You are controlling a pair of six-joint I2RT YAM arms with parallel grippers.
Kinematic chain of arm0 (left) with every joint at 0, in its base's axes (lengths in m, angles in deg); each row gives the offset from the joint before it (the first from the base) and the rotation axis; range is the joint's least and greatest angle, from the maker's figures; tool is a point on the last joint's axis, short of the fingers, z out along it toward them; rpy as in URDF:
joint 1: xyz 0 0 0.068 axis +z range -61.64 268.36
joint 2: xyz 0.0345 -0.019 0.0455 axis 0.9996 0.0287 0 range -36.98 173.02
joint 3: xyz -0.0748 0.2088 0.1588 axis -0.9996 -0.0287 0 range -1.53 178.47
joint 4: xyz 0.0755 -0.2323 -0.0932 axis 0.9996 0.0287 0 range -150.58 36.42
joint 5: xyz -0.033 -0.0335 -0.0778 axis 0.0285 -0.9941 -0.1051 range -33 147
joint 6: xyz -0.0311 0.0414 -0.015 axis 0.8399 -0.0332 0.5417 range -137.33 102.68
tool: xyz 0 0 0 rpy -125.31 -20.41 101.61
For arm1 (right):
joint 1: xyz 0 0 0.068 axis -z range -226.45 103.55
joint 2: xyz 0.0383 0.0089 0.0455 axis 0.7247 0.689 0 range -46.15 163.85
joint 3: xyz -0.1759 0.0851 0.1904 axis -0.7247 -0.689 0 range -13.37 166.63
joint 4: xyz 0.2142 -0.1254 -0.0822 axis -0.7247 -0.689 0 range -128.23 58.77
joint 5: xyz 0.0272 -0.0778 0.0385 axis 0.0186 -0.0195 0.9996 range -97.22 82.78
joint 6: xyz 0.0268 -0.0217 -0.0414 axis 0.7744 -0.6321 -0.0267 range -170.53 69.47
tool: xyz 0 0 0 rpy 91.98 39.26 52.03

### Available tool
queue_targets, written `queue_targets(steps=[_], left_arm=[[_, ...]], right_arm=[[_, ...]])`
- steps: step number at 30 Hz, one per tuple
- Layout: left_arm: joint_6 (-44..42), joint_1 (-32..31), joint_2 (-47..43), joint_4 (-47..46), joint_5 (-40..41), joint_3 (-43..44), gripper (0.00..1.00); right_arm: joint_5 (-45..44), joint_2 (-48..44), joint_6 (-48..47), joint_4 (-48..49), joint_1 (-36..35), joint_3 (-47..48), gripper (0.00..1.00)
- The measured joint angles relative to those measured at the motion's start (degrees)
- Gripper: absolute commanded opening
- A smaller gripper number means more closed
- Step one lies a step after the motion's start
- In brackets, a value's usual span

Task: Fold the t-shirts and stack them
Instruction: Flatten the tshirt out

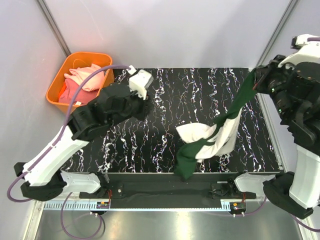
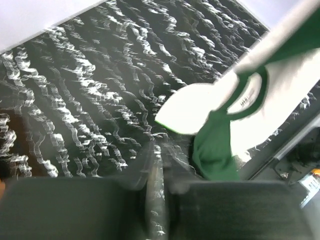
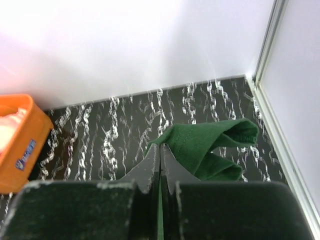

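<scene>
One cream tee with dark green sleeves hangs from the right gripper, whose fingers are pressed together on a bunched green sleeve above the right edge of the tabletop; its body droops toward the middle of the near edge. Being light, limp cloth, it will likely sag and twist from a single pinch, so a second hold on the opposite sleeve or shoulder would probably spread it flat. The left gripper hovers over the left half of the tabletop, its fingers close together on nothing, though that view is blurred. One orange bin stands on the far left corner and holds at least two more, a pink tee and a coral tee; any beneath are hidden.
</scene>
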Motion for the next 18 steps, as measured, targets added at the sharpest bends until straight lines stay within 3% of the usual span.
queue_targets(steps=[1,2,3,4,7,9,11,15,18], left_arm=[[0.1,0.0,1.0,-0.3,-1.3,0.5,0.62],[0.1,0.0,1.7,-0.7,-2.7,0.8,0.82],[0.3,0.0,2.3,-1.6,-4.5,0.6,0.92],[0.6,0.0,2.5,-2.7,-6.2,-0.4,0.95],[1.7,0.0,0.9,-9.9,-11.8,-10.5,0.93],[3.2,0.0,0.4,-13.9,-15.6,-19.7,0.74],[5.4,0.0,2.3,-18.9,-19.1,-27.9,0.64],[9.2,0.0,10.2,-27.3,-24.3,-37.8,0.72],[10.7,0.0,17.5,-32.2,-26.7,-38.4,0.74]], right_arm=[[-0.1,0.8,-0.6,-0.3,0.0,2.0,0.00],[-0.1,1.3,-1.1,-0.3,0.0,3.7,0.00],[-0.1,1.7,-1.5,-0.3,0.0,5.7,0.00],[-0.1,1.9,-1.9,-0.3,0.0,7.5,0.00],[-0.1,1.3,-2.4,-0.1,0.0,9.9,0.00],[-0.1,0.1,-2.3,-0.2,0.0,9.6,0.00],[-0.1,-1.5,-2.2,-0.2,0.0,8.3,0.00],[0.3,-3.6,-1.9,-0.3,0.0,5.7,0.00],[0.4,-4.5,-1.4,-0.6,0.0,4.3,0.00]])
